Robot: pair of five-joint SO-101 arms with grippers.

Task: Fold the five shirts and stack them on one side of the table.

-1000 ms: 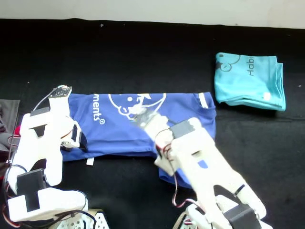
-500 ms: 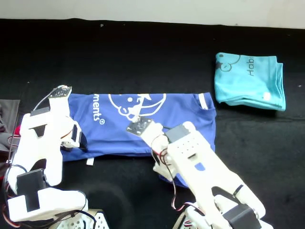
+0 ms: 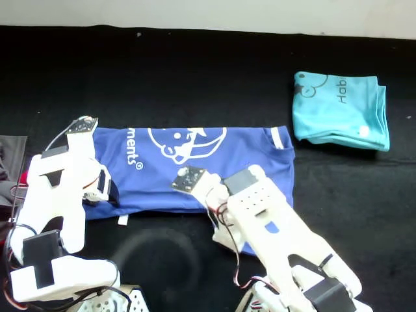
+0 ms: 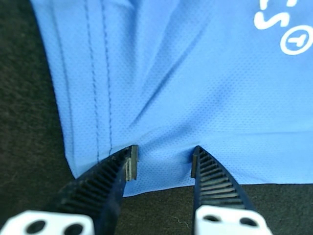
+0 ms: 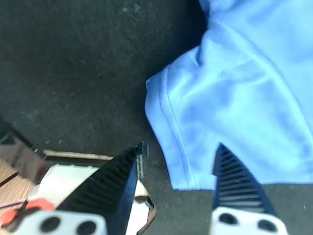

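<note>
Royal-blue jersey shirt with white print (image 3: pixel 162 169) spread flat mid-desk (image 3: pixel 195 71), near edge partly hidden under the right arm. Left hand (image 4: pixel 163 159) parted moderately, tips at the hem. Right hand (image 5: pixel 179 148) spread wide over a rumpled sleeve corner, gripping nothing. Folded turquoise shirt (image 3: pixel 341 110) near the far right corner. Dark-and-red heap (image 3: pixel 6 172) cut off at the left edge, hard to identify.
</note>
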